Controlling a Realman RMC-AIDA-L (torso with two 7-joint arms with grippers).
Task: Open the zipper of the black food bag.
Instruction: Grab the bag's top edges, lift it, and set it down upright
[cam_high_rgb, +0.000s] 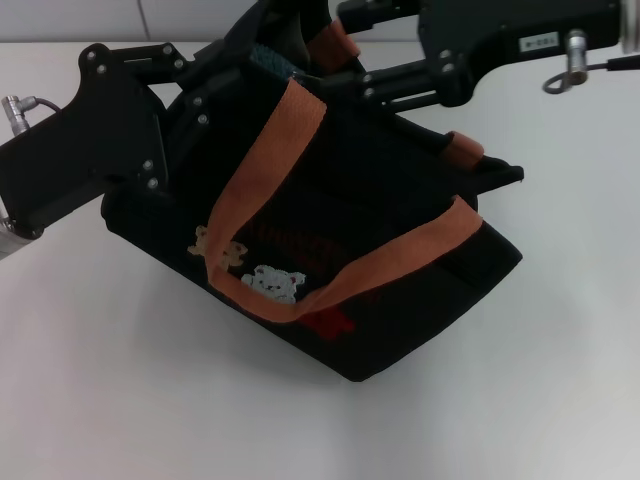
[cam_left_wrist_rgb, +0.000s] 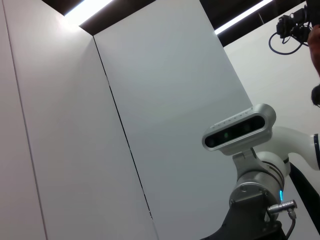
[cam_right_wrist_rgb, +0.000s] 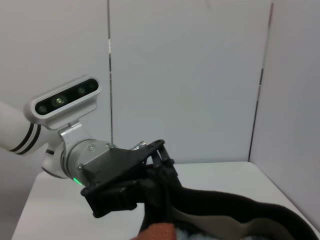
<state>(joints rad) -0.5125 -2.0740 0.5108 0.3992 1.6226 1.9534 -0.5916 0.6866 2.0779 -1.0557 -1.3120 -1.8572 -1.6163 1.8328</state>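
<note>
head view: black food bag (cam_high_rgb: 340, 260) tipped on the white desk (cam_high_rgb: 120, 400), bear patches and red label facing the camera, one orange-brown handle (cam_high_rgb: 265, 170) looped over the front. left gripper (cam_high_rgb: 185, 110) sits against the bag's upper-left corner; right gripper (cam_high_rgb: 375, 85) reaches in from the right onto the bag's top rim, beside the far handle. zipper (cam_high_rgb: 480, 170) shows only as a dark edge along the rim to the right of the right gripper; the pull can't be made out. jaws of both grippers are dark against black fabric, but the left is pinching and the right is spread.

left wrist view: looks away from the bag; wall panels and the right arm with its wrist camera (cam_left_wrist_rgb: 239, 129) show. no help for the grasp.

right wrist view: left gripper (cam_right_wrist_rgb: 150, 177) seen across the bag's top, pressed at the rim; a strip of the bag's dark rim (cam_right_wrist_rgb: 235, 207) curves off from it, with pale lining under it. its jaws are nearly shut.

step in hand, by my judgement: steadying the bag and working the slider along the rim. best done with the left arm holding the corner taut while the right draws along the track, not upward, since the bag is already tilted and could lift or roll.

room: desk is open in front of and to the right of the bag; the two arms crowd each other above the bag's top, so a pull should run away from the left gripper.
</note>
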